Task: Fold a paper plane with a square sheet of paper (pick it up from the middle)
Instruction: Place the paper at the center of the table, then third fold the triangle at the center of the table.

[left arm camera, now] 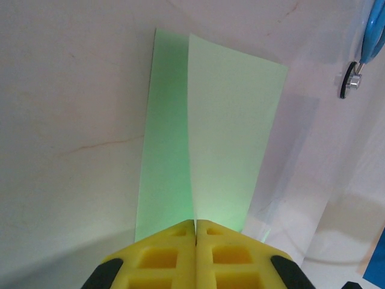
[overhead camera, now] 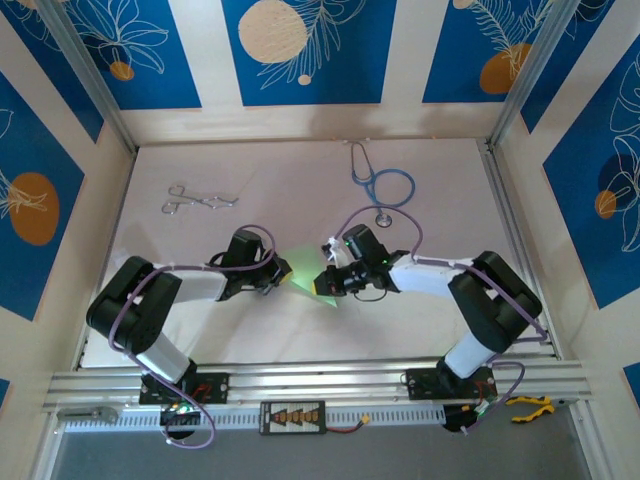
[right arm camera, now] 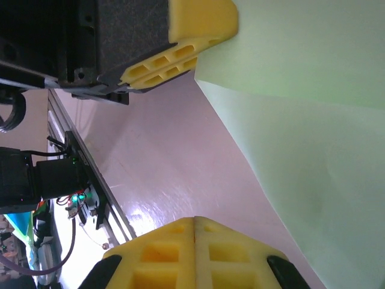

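Pale tabletop [overhead camera: 300, 330] boxed in by blue-patterned walls [overhead camera: 340, 60]. At frame centre in the top view, both arms reach inward and meet. Left claw [left arm camera: 195, 224] is pressed together, pinching the near edge of the square sheet of paper [left arm camera: 231, 132], pale green, bent along a line running away from the fingers. Right claw [right arm camera: 194, 221] is pressed together just beside the sheet's edge; cannot tell if it grips it. Farther back: metal forceps [overhead camera: 200, 198] upper left, blue stethoscope [overhead camera: 383, 185] upper centre-right.
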`<state>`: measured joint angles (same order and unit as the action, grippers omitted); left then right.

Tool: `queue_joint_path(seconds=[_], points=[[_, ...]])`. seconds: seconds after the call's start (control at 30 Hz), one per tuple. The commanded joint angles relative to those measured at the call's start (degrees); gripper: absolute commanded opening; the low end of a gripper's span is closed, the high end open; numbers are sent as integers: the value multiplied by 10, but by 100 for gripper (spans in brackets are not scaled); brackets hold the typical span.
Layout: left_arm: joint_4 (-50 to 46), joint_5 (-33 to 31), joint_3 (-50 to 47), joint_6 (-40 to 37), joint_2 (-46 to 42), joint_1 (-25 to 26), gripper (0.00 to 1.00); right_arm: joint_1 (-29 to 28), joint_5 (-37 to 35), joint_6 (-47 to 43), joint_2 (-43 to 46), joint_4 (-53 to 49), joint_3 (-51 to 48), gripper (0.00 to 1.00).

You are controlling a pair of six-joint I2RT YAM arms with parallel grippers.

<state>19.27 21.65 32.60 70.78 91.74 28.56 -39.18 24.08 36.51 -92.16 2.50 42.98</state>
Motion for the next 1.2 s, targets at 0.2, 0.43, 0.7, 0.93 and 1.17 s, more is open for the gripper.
queue_joint_path(seconds=[0.2,0.43,0.7,0.93,1.17], points=[[3,7,-6,-18,7,-9,3,-5,-10,-9,-78,-86,58,2],[4,7,-7,-24,16,-10,1,-5,-34,-11,-88,-98,39,3],[6,8,-5,-28,22,-12,0,-5,-33,-19,-47,-117,37,6],[8,9,-6,-28,24,-13,0,-2,-60,-31,-50,-138,18,5],[9,9,-9,-30,28,-14,0,6,-75,-20,-65,-127,-3,5]])
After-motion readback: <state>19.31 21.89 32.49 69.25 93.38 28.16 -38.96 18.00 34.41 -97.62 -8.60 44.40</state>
